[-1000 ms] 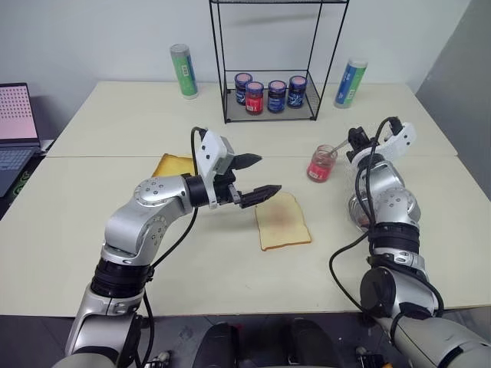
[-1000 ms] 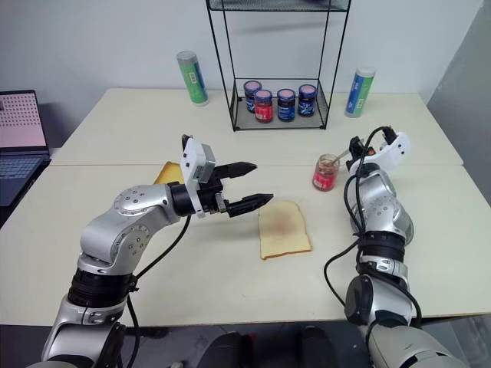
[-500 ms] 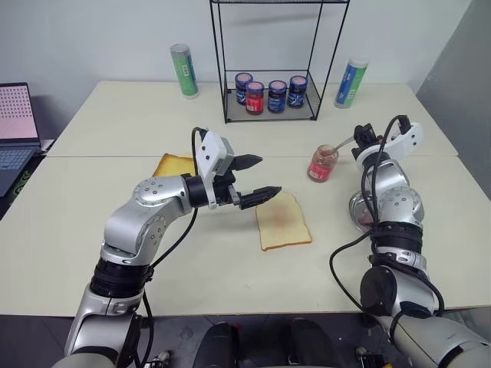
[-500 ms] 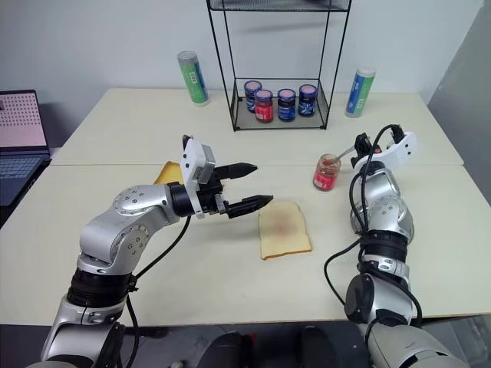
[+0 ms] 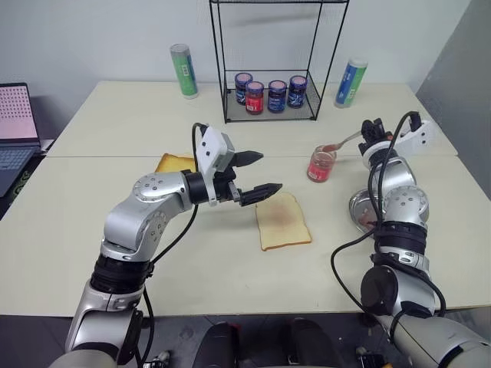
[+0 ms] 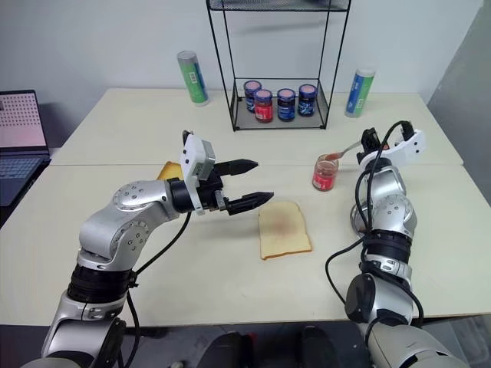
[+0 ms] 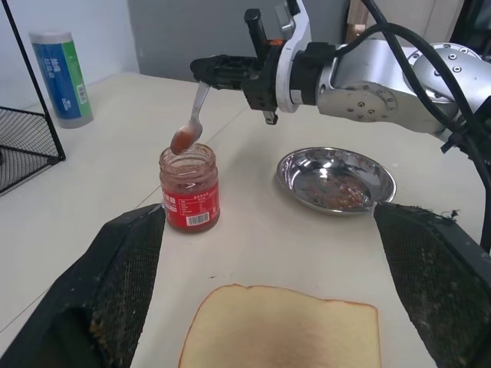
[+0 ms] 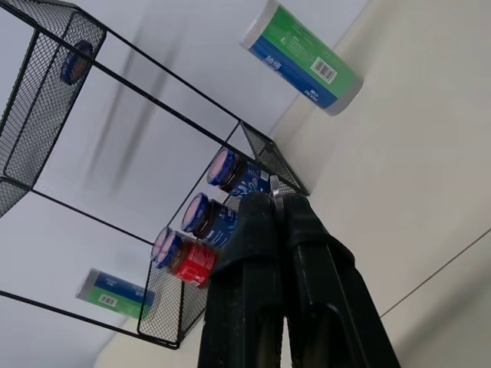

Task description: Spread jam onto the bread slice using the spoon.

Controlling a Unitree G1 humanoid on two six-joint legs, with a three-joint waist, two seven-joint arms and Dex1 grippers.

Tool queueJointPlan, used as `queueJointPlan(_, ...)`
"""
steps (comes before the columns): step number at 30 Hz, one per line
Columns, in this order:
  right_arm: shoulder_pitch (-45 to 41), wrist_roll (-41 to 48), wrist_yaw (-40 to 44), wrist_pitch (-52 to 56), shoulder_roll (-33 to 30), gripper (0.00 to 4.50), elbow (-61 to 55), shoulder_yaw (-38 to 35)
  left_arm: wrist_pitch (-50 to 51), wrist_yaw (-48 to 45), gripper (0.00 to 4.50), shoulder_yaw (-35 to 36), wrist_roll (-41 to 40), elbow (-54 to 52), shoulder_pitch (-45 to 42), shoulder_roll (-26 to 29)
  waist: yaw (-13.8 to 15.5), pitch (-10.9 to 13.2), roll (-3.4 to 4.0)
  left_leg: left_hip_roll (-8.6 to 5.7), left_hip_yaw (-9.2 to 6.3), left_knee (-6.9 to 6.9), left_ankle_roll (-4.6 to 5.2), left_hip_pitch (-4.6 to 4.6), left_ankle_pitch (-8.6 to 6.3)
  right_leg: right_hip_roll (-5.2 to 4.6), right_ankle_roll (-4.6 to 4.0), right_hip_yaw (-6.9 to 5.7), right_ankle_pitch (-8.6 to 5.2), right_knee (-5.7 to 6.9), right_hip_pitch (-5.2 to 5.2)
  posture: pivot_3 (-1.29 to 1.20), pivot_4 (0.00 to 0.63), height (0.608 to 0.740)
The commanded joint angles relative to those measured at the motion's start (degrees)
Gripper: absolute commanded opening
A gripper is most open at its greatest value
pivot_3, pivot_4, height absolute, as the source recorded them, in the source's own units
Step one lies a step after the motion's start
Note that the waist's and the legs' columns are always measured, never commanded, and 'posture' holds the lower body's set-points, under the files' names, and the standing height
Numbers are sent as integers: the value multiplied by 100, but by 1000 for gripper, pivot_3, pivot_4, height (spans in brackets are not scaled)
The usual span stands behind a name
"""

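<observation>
With the right gripper (image 7: 201, 70) pinching the spoon (image 7: 191, 123) just above the jam (image 7: 189, 198) jar, carry it level to the bread (image 5: 282, 221) near the spread left gripper (image 5: 257, 176).

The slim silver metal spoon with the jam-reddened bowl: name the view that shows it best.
The left wrist view: the slim silver spoon hangs just above the clear glass jam jar, its bowl and part of its handle visible. Both eye views show it small. The right wrist view shows just a sliver between the right gripper fingers.
</observation>
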Motion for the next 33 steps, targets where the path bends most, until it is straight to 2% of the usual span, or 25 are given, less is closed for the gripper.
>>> queueJointPlan(1, -171, 348, -98, -85, -17, 61, -300, -193, -99, -41, 4500, 73, -1, -63, -115, 18, 1, 0, 0, 0, 0, 0, 0, 0, 0, 0, 0, 0, 0, 0, 0, 0, 150, 740)
queueJointPlan(6, -194, 832, -175, 95, 48, 61, -501, -312, -110, -115, 4500, 135, -47, -78, -141, 50, 1, 0, 1, 0, 0, 0, 0, -1, 0, -1, 0, 0, 0, -1, 0, 0, 150, 740)
queueJointPlan(11, -53, 1725, -344, 726, 163, 61, -1317, -267, -27, -580, 4500, 283, -343, -196, -242, 310, -10, 3, 4, 2, -1, -2, 0, -5, 0, 0, 0, -1, 0, 1, -6, 0, 150, 740)
queueJointPlan(16, 251, 2415, -569, 1453, 186, 61, -2259, 103, -10, -802, 4500, 386, -494, -228, -260, 551, -7, 3, 5, 3, -2, -4, 0, -9, 0, 0, 0, -1, 0, 0, -10, 0, 150, 740)
queueJointPlan(21, 846, 2890, -1048, 2041, 241, 61, -3273, 672, 388, -855, 4500, 700, -918, -825, 310, 971, -22, 4, 6, 4, 0, -6, 1, -10, -1, -1, -1, 1, -1, -3, -11, 0, 150, 740)
queueJointPlan(26, 1584, 2815, -1129, 2377, 194, 61, -4106, 1432, 648, -704, 4500, 1117, -1188, -1493, 1284, 1362, -12, 5, 8, 8, -1, -8, 1, -13, -1, 0, -3, -1, -3, 0, -18, 0, 150, 740)
queueJointPlan(30, 2028, 2485, -914, 2476, 25, 61, -4433, 2003, 546, -579, 4500, 1213, -1042, -1788, 1934, 1525, -13, 5, 8, 8, 0, -9, 1, -11, -1, 0, -3, 1, -4, -3, -17, 0, 150, 740)
queueJointPlan(33, 2324, 1925, -491, 2456, -265, 61, -4459, 2488, 278, -454, 4500, 1056, -720, -1888, 2368, 1519, 17, 9, 0, 5, 0, -7, 1, -11, -1, -1, 0, 1, -5, -3, -16, 0, 150, 740)
